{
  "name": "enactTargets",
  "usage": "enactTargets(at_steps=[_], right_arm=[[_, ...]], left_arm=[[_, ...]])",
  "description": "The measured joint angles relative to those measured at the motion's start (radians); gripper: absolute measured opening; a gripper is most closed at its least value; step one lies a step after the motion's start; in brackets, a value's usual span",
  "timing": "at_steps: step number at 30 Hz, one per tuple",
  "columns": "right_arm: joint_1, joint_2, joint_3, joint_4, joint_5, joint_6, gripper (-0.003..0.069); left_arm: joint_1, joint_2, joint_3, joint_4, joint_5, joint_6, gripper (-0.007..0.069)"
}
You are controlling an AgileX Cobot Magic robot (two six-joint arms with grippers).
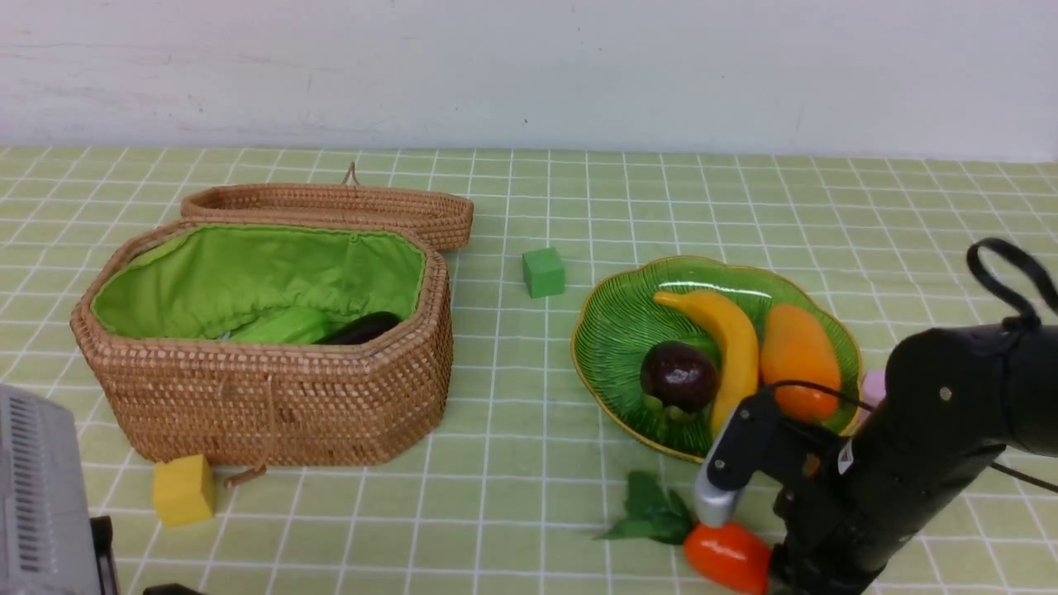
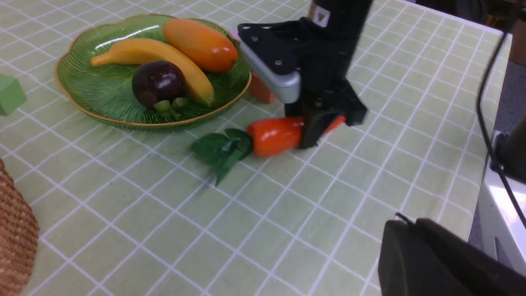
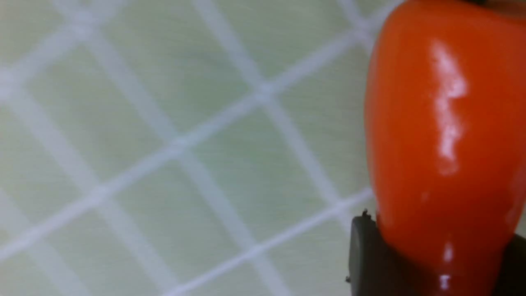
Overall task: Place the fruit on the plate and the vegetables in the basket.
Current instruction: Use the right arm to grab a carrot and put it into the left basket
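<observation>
My right end effector (image 2: 318, 127) is down on the table (image 1: 512, 463), jaws clamped on the carrot (image 2: 273, 133), pads against its skin. They sit toward the thin end, with the thick end and the leaves (image 2: 222, 150) sticking out at 9 o'clock. That is my main worry. On a glossy taper the pads may slide toward the tip, and the heavy leafy end may swing down on the lift, so the carrot twists or drops.

The plate (image 1: 620, 330) lies just beyond at 12 o'clock, all fruit on it. A low lift or a swinging carrot could clip its rim or nudge the red cube (image 2: 261, 88) beside it.

The basket (image 1: 273, 397) stands well off at 9 o'clock from the plate, its lid open. The gourd (image 1: 285, 328) and eggplant (image 1: 364, 328) are inside. A low carry could catch its near wall.

My left end effector (image 2: 411, 242) has its jaws together and empty, well clear.
</observation>
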State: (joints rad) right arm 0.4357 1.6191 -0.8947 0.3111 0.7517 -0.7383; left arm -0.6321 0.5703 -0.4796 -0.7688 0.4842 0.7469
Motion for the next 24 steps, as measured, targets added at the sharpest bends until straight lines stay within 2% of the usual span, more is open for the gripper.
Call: enactTargets(at_steps=[4, 8, 10, 13, 16, 17, 19, 21, 23, 24], right_arm=[[0.077, -0.098, -0.096, 0.084, 0.093, 0.0, 0.0272], [0.169, -0.129, -0.319, 0.127, 0.111, 0.015, 0.0272], [0.201, -0.098, -0.45, 0.127, 0.11, 0.017, 0.0272], [0.23, -0.012, -0.638, 0.127, 0.109, 0.016, 0.0272], [0.245, 0.126, -0.847, 0.125, 0.11, 0.015, 0.0272], [0.246, 0.135, -0.86, 0.125, 0.111, 0.015, 0.0272], [0.257, 0.258, -1.022, 0.123, 0.114, 0.007, 0.0272], [0.265, 0.314, -1.094, 0.122, 0.114, -0.006, 0.0272], [0.284, 0.429, -1.237, 0.12, 0.113, -0.032, 0.0272], [0.291, 0.469, -1.276, 0.12, 0.106, -0.039, 0.0272]], left_arm=[[0.0, 0.0, -0.002, 0.054, -0.067, -0.046, -0.0013], [0.0, 0.0, -0.002, 0.215, -0.166, -0.194, -0.0013], [0.001, 0.0, -0.002, 0.339, -0.181, -0.287, -0.0013], [0.028, 0.0, -0.003, 0.544, -0.18, -0.455, -0.0013], [0.108, 0.0, -0.027, 0.769, -0.144, -0.716, -0.0013], [0.108, 0.0, -0.029, 0.781, -0.14, -0.733, -0.0013], [0.171, 0.0, -0.067, 0.943, -0.073, -0.947, -0.0013], [0.191, 0.0, -0.081, 0.996, -0.046, -1.008, -0.0013], [0.211, -0.013, -0.109, 1.122, 0.015, -1.149, -0.0013], [0.214, -0.02, -0.112, 1.15, 0.026, -1.182, -0.0013]])
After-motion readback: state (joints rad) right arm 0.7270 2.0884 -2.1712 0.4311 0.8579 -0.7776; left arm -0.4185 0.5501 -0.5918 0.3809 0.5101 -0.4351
